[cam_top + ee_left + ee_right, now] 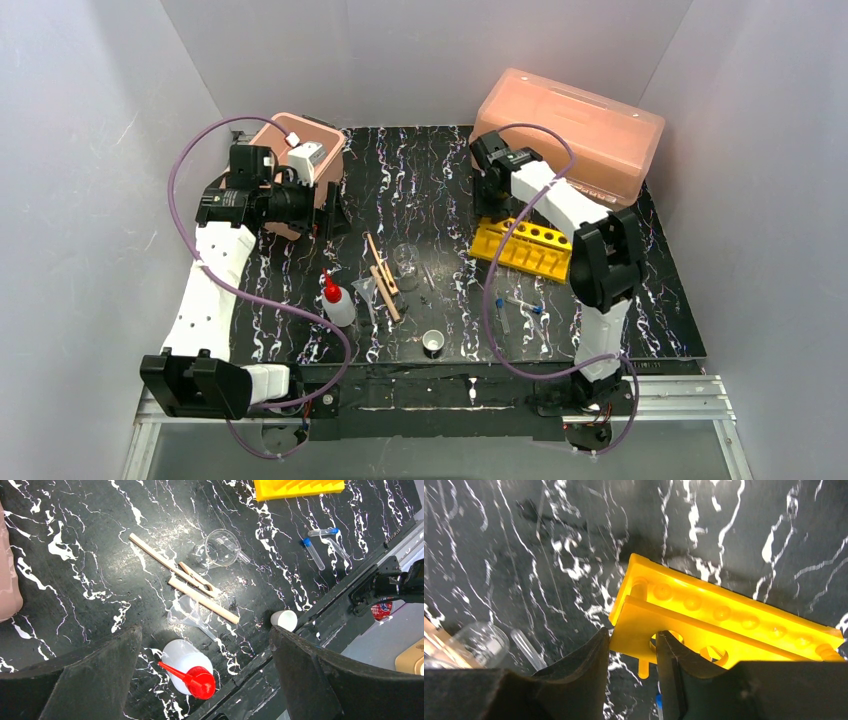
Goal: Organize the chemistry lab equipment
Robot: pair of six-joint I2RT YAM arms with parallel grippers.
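Two grippers, six kinds of equipment: logging each against the clear glass beaker. Finding left gripper hanging left of and beyond the beaker, jaws spread wide, gripping nothing. Recording small white squeeze bottle sitting left of and in front of the beaker. Noting wooden clamps lying just beside the beaker's left. Seeing tiny white cup sitting slightly right, in front. Logging blue-capped clear tubes lying farther right. Observing yellow holed rack resting well right of the beaker, right gripper pinching its end, fingers partly closed.
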